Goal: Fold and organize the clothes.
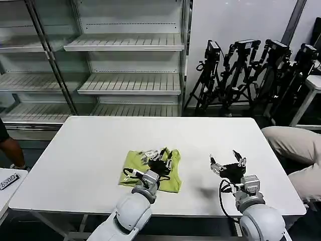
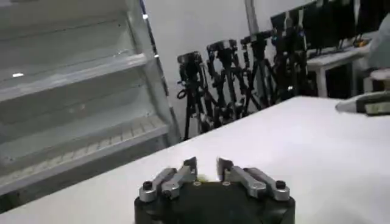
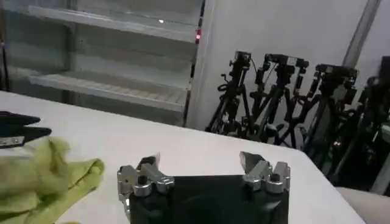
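Note:
The clothes are one lime yellow-green T-shirt [image 1: 132, 161] lying crumpled in a loose heap on the white table [image 1: 90, 150], near the front edge and left of centre. Its white print shows at the far side. My left gripper [image 1: 164, 160] hovers over the heap's right part. In the left wrist view its fingers [image 2: 206, 163] stand a narrow gap apart with bare table between the tips and a sliver of the shirt [image 2: 204, 178] below. My right gripper [image 1: 228, 160] hovers over bare table to the right of the shirt, wide open and empty [image 3: 198, 159]. The shirt [image 3: 42, 182] lies to its side.
Empty metal shelving [image 1: 125, 60] stands behind the table. Black tripods [image 1: 251, 75] cluster at the back right. A seated person's beige trousers [image 1: 296, 145] reach the table's right edge, and a person's arm [image 1: 7, 145] shows at the far left.

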Available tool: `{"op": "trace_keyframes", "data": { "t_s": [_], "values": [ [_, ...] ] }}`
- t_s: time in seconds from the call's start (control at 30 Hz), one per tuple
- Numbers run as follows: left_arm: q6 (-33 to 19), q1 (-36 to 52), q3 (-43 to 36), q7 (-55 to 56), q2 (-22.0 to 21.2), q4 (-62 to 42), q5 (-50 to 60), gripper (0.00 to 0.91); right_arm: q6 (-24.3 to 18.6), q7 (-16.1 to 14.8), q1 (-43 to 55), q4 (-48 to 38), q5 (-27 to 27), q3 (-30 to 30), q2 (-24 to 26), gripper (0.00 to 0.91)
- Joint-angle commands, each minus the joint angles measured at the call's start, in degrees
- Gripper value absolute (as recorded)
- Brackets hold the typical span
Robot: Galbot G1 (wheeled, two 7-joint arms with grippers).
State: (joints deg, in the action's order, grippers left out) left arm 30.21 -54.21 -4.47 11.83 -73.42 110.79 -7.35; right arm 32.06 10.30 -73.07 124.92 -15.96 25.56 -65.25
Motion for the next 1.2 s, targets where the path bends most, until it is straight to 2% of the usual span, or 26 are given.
{"op": "trace_keyframes", "data": {
  "t_s": [0.03, 0.1, 0.17, 0.27, 0.6, 0.93, 0.97, 1.0, 1.03, 1.07, 1.2],
  "values": [
    [-4.27, -1.13, 6.32, 0.04, 1.02, 8.64, -8.87, 0.907, -0.13, -0.06, -0.02, 0.00, 0.05, -0.02, 0.06, 0.907],
    [-2.81, -2.08, 9.87, 0.98, 3.05, 8.72, -8.73, 0.907, -0.21, -0.18, -0.11, 0.17, 0.01, 0.06, 0.21, 0.907],
    [2.36, -3.74, 13.45, 3.02, 5.00, 7.39, -9.32, 0.907, -0.50, -0.34, -0.14, 0.20, -0.16, 0.40, 0.54, 0.907],
    [2.98, -6.51, 16.57, 7.56, 7.64, 2.99, -15.57, 0.907, -0.99, -0.60, -0.01, -0.27, -0.57, 1.03, 0.98, 0.907],
    [3.13, -6.74, 15.93, 8.83, 5.57, -5.45, -18.68, 0.907, -1.35, -0.68, 0.62, -0.51, -1.44, 1.05, 1.14, 0.907],
    [3.22, -5.28, 16.80, 8.83, 6.42, -7.29, -22.04, 0.907, -1.27, -0.58, -0.44, 0.43, -1.31, 1.38, 1.24, 0.907],
    [3.20, -5.44, 16.78, 8.68, 6.52, -7.25, -23.68, 0.836, -1.25, -0.56, -0.38, 0.43, -1.31, 1.40, 1.29, 0.907],
    [3.22, -5.59, 16.62, 8.81, 6.57, -7.08, -25.12, 0.584, -1.25, -0.55, -0.27, 0.36, -1.30, 1.40, 1.36, 0.907],
    [3.22, -5.72, 16.65, 8.62, 6.47, -7.08, -25.55, 0.151, -1.24, -0.55, -0.21, 0.32, -1.31, 1.44, 1.38, 0.907],
    [3.22, -5.75, 16.67, 8.46, 6.37, -7.07, -25.83, 0.020, -1.23, -0.54, -0.14, 0.30, -1.33, 1.46, 1.43, 0.907],
    [3.22, -5.41, 16.40, 8.53, 5.96, -6.93, -27.48, 0.020, -1.14, -0.47, 0.14, 0.30, -1.35, 1.59, 1.54, 0.907]
  ]
}}
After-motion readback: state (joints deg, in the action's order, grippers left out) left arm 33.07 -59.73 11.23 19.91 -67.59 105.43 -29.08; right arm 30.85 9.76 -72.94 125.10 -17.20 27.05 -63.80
